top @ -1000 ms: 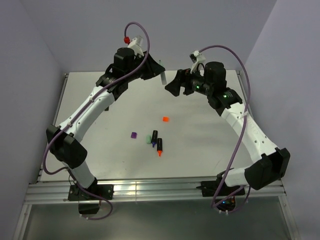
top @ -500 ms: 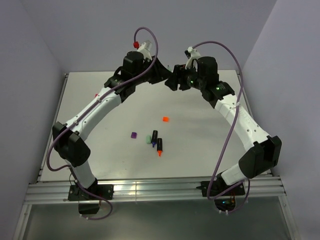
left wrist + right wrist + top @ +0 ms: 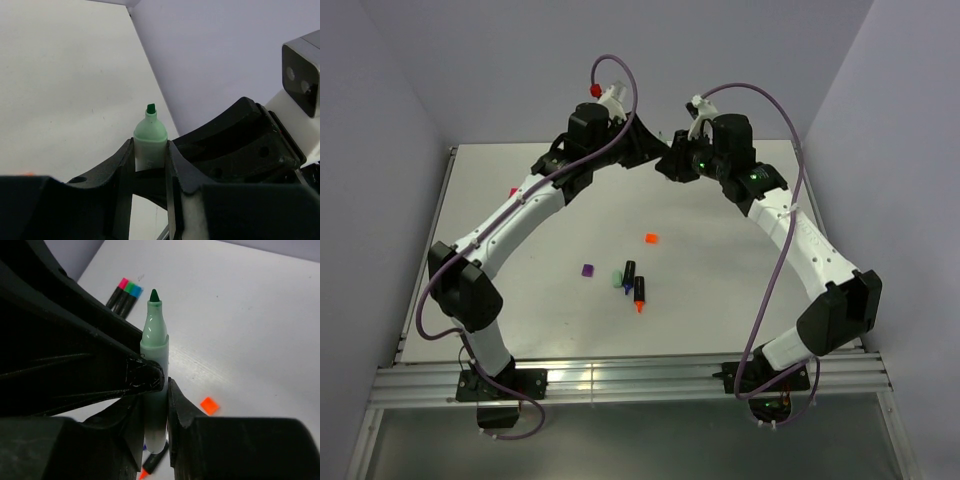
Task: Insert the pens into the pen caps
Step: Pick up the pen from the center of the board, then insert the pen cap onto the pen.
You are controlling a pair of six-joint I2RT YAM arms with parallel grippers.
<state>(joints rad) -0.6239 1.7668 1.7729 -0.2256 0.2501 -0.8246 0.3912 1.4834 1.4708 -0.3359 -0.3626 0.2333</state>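
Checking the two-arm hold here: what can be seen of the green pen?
The green pen is uncapped: a small dark green tip on a pale mint cone and collar, then a smooth whitish barrel darkening toward its lower end, plastic by its look. It is held in the air, tip pointing up. The left gripper is shut on it just below the collar, and the right gripper is shut on the barrel lower down. Nothing else touches it.
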